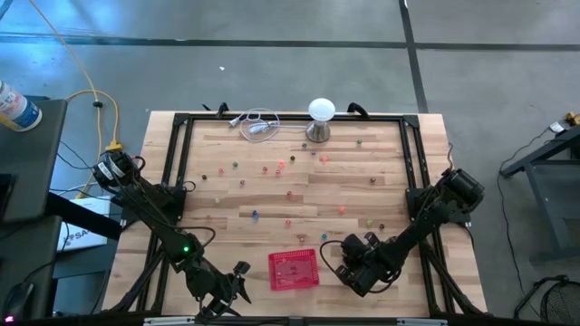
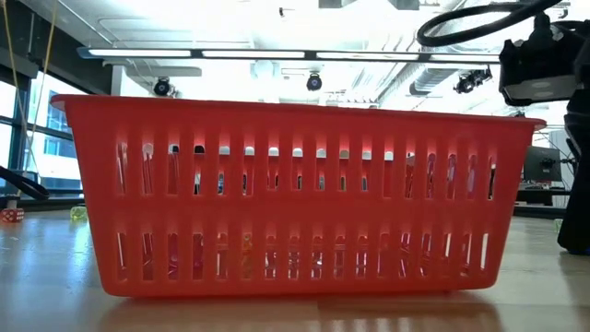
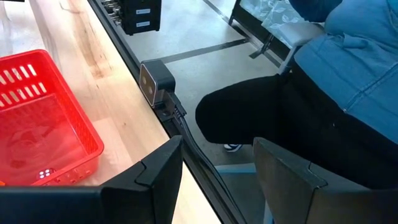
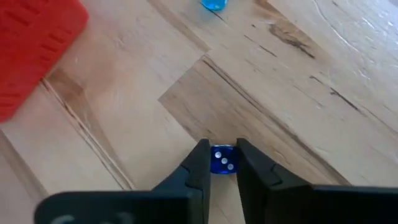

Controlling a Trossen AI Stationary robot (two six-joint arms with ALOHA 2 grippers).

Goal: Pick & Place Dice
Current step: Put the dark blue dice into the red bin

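My right pincer (image 4: 219, 163) pinches a blue die (image 4: 222, 160) on the desk (image 4: 298, 93) beside the red basket (image 4: 34, 43); my left pincer (image 3: 217, 180) waits spread.

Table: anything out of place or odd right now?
Nothing damaged. Dice lie scattered loose across the table, as the job expects. The red basket sits upright. The right tool is closed on a blue die beside it.

Robotics lab: framed wooden table (image 1: 308, 195)
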